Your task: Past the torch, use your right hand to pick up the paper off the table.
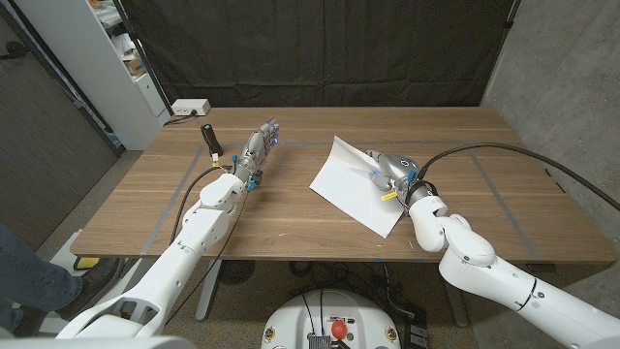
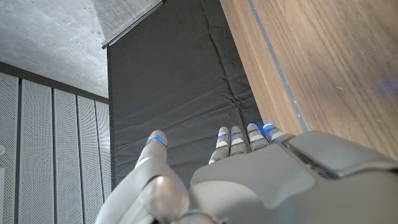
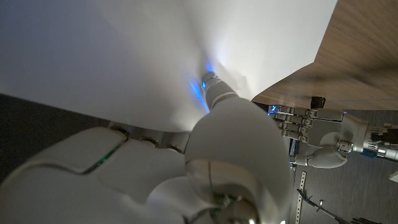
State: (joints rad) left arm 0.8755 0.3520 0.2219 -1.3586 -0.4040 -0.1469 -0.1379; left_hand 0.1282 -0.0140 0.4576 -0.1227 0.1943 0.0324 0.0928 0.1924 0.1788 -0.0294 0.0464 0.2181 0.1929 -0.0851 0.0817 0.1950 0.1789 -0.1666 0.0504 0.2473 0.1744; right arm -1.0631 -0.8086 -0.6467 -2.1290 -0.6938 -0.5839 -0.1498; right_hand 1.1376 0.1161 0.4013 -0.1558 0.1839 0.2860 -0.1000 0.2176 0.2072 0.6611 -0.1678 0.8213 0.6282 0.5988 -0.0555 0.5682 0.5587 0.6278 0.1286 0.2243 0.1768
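One white rectangular paper sheet lies right of centre on the brown wooden counter, its far edge curled up. The right robot hand grasps that edge; a firm pinch and slow upward lift should keep it from slipping. The left robot hand waits released beside the black cylindrical torch.

Your right hand covers the right edge of the paper, and in the right wrist view the paper runs off the picture's edges while the hand's back hides most of its fingers, so you cannot tell how the fingers meet the sheet underneath. The torch is small in the head view, but you can make out its black body. In the left wrist view your left hand is cut off by the frame's edge, with just its fingertips clear.
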